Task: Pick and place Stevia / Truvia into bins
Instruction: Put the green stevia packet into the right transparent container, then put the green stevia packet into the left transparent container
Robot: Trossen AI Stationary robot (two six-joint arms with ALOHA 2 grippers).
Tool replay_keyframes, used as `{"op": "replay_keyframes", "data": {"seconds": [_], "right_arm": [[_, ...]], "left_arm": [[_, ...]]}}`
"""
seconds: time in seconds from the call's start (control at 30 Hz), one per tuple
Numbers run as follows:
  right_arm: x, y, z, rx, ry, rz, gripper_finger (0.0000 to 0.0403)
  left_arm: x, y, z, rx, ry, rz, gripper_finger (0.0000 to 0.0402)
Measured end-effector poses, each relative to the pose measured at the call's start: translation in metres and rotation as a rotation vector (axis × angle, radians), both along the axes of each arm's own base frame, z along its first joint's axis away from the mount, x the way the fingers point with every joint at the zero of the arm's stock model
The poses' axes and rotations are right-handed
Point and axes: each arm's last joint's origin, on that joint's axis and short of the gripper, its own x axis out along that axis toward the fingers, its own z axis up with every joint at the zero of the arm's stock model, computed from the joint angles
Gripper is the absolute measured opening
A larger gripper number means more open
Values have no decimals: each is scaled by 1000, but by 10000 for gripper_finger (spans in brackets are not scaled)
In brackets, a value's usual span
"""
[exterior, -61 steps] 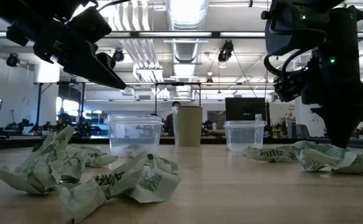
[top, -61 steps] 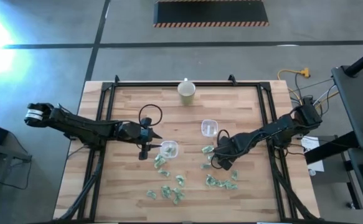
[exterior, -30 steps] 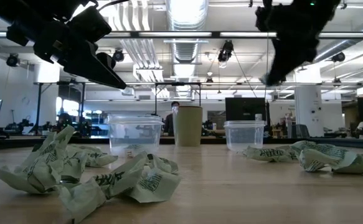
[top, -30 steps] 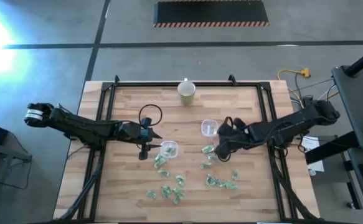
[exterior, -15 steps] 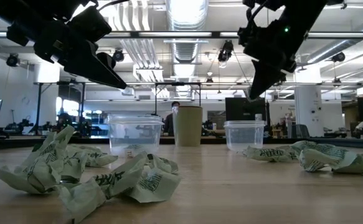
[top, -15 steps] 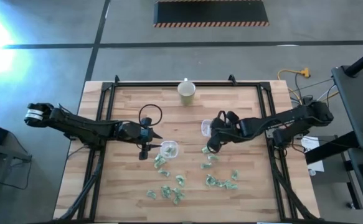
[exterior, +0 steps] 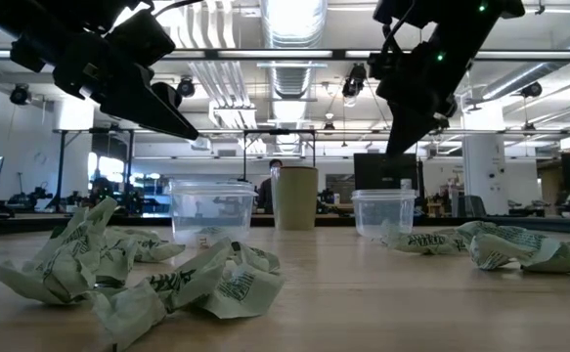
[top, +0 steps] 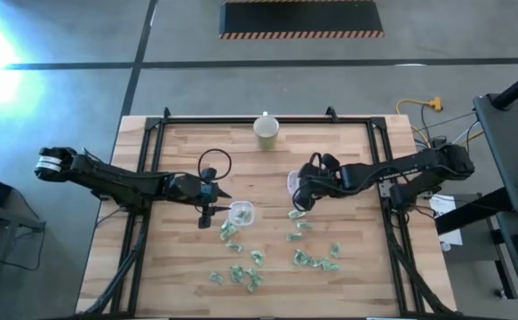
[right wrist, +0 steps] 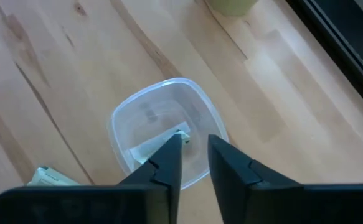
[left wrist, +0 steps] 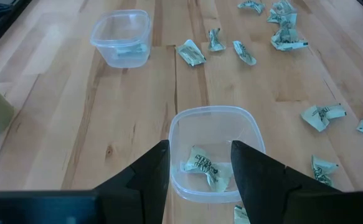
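Note:
Crumpled pale green and white Stevia packets lie scattered on the near half of the table, and more lie near the right bin. Two clear square bins stand mid-table. My left gripper hangs open above the left bin, where a packet lies on the floor. My right gripper hovers over the right bin with a narrow gap between its fingers. A packet shows in that bin just below the fingertips.
A cream round cup stands near the table's far edge, behind the bins. A black metal frame runs along the table's far edge and sides. Bare wood lies between the bins and the cup.
My right gripper has risen from the packets at the near right. It has swung toward the far left until it stands over the right bin. My left arm has kept still above the left bin.

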Motion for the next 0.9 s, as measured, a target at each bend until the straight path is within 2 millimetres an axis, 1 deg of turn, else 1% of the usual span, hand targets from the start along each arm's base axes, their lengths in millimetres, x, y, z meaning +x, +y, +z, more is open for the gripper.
{"op": "replay_keyframes", "data": {"seconds": [0.1,0.23,0.37,0.47,0.57,0.7,0.9], "right_arm": [[0,-1,0,-2,-4,-6,94],[-1,1,3,-1,-16,2,113],[-3,11,5,-7,-12,53,123],[-4,22,5,-9,-10,99,125],[-5,32,5,-10,-8,139,123],[-7,43,5,-17,-18,163,117],[-11,56,5,-82,-58,136,111]], "left_arm": [[0,0,0,0,-1,0,155],[0,-1,0,-15,5,-17,155],[0,-5,-3,-83,30,-129,155],[0,-10,-6,-120,55,-160,155],[-4,-14,-13,-159,137,-141,155],[-11,-14,-21,-208,249,-38,155],[-10,-17,-25,-233,282,-5,155]]}}
